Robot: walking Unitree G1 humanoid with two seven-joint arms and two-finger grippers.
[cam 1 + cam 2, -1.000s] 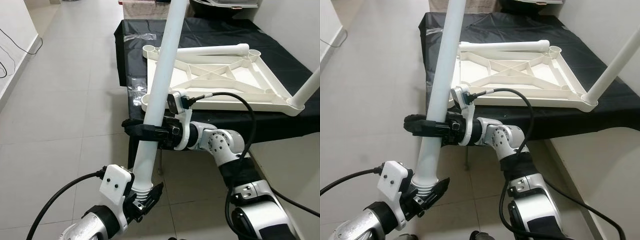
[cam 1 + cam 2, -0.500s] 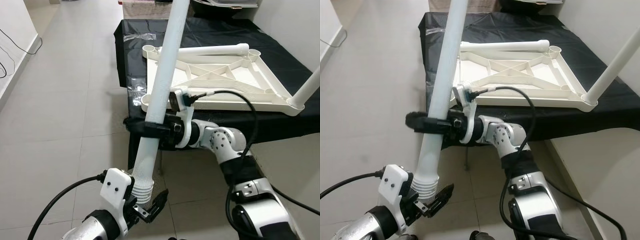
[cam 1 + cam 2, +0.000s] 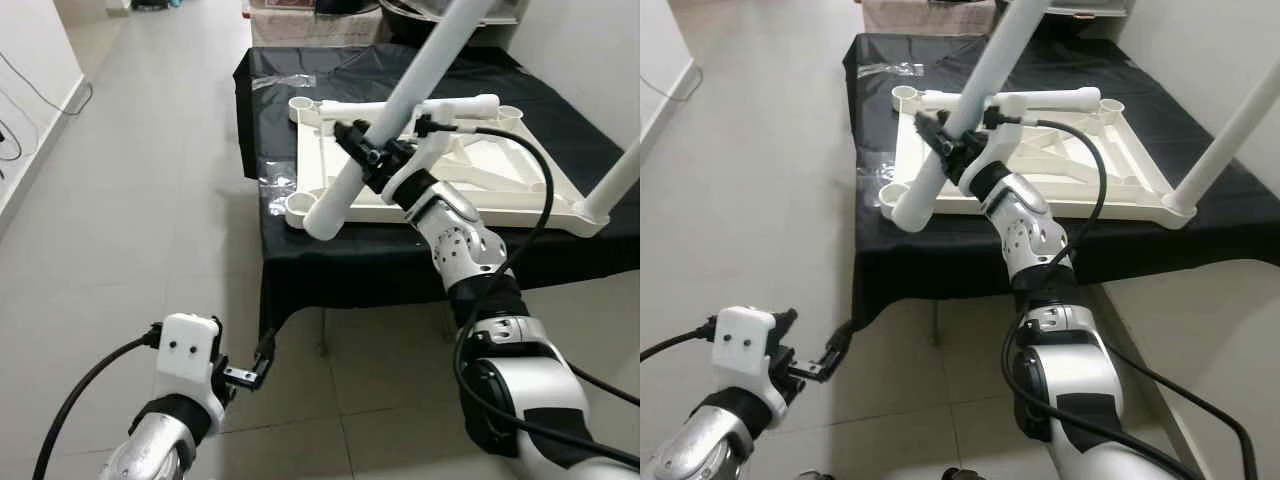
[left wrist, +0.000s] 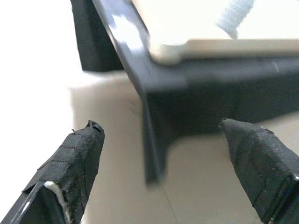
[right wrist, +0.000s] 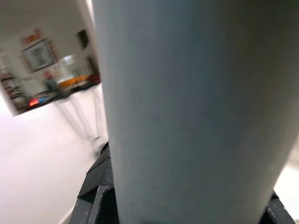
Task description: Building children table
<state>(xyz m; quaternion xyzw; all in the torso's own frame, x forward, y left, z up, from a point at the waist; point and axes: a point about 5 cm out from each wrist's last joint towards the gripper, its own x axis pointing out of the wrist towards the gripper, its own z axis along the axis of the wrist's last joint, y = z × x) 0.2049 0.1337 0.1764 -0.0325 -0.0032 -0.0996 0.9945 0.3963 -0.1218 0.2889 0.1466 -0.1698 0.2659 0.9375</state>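
Leg (image 3: 400,110) sits gripped in the right claw (image 3: 372,158), its lower end past the tabletop (image 3: 330,255) edge; the left claw (image 3: 250,372) gapes empty over bare floor (image 3: 130,200).

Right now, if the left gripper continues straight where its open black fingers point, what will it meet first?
Probably the hanging black cloth at the table's near corner; the left gripper faces it, though depth is unclear.

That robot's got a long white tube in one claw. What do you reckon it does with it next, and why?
Probably lower the white leg's near end into the empty corner socket of the upturned tabletop. The right gripper grips the leg mid-length, tilted, its end hanging just beside that socket, while the left gripper is open, at about table height.
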